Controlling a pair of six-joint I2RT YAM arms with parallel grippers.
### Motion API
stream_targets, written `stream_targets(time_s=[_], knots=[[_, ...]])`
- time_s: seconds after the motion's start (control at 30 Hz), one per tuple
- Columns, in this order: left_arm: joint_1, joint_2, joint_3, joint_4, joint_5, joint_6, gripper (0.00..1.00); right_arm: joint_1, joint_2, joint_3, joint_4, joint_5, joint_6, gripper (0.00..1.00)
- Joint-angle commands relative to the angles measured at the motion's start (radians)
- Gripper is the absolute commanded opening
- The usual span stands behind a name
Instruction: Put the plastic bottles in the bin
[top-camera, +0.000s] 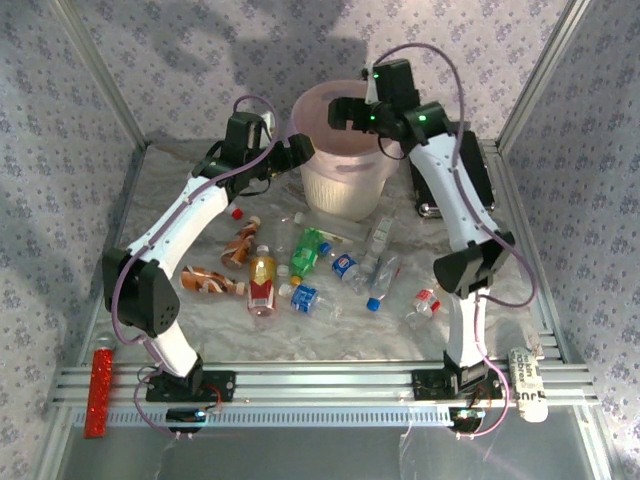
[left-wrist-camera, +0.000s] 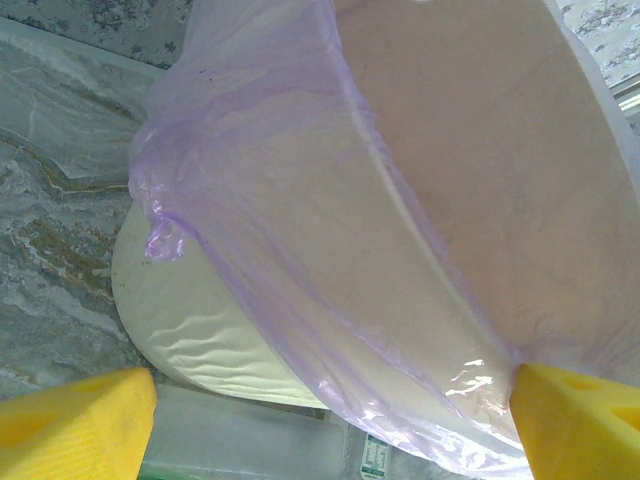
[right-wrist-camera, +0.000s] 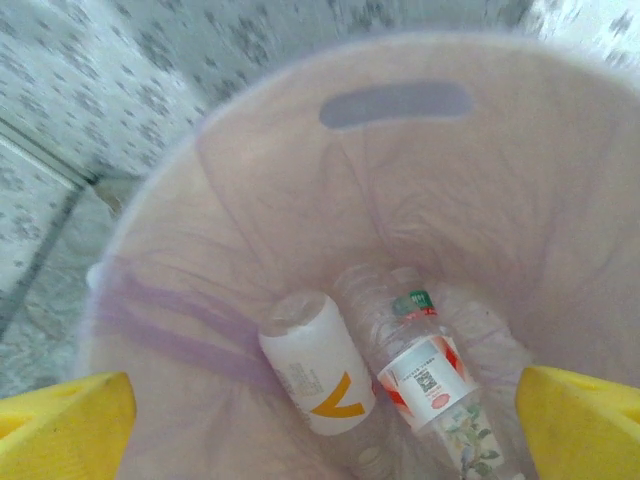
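Observation:
The bin (top-camera: 345, 160), pale pink-white with a purple liner, stands at the back of the table. My right gripper (top-camera: 345, 112) hangs open over its mouth. Looking down from it (right-wrist-camera: 325, 430), a white bottle (right-wrist-camera: 318, 375) with an orange mark and a clear bottle (right-wrist-camera: 420, 375) with a red-and-white label lie on the bin's bottom (right-wrist-camera: 250, 230). My left gripper (top-camera: 300, 150) is open and empty beside the bin's left wall (left-wrist-camera: 400, 200). Several plastic bottles lie on the table, among them an amber one (top-camera: 262, 280), a green one (top-camera: 308, 252) and a clear blue-capped one (top-camera: 305, 297).
A flat black case (top-camera: 470, 170) lies right of the bin under the right arm. A red bar (top-camera: 99, 390) rests on the front rail at the left, a white object (top-camera: 527, 383) at the right. A loose red cap (top-camera: 237, 212) sits near the left arm.

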Motion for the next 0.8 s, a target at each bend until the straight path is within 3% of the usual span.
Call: stream_targets(time_s=[0.0, 0.1, 0.23, 0.43, 0.63, 0.77], knots=[[-0.004, -0.007, -0.009, -0.013, -0.006, 0.010, 0.91, -0.030, -0.159, -0.013, -0.038, -0.068, 0.035, 0.99], [-0.004, -0.020, -0.019, -0.013, -0.015, 0.014, 0.91, -0.047, -0.269, -0.126, -0.109, -0.055, 0.059, 0.99], [-0.001, -0.037, -0.030, -0.016, -0.023, 0.018, 0.92, -0.056, -0.528, -0.496, -0.070, 0.048, 0.125, 0.99], [0.000, -0.059, -0.022, -0.045, -0.018, 0.037, 0.92, -0.095, -0.834, -0.951, -0.119, 0.087, 0.280, 0.99], [0.003, -0.069, -0.020, -0.053, -0.027, 0.051, 0.92, -0.093, -1.033, -1.332, -0.110, 0.094, 0.434, 0.99], [0.005, -0.074, -0.021, -0.057, -0.025, 0.057, 0.92, -0.080, -1.087, -1.481, -0.086, 0.094, 0.505, 0.99]])
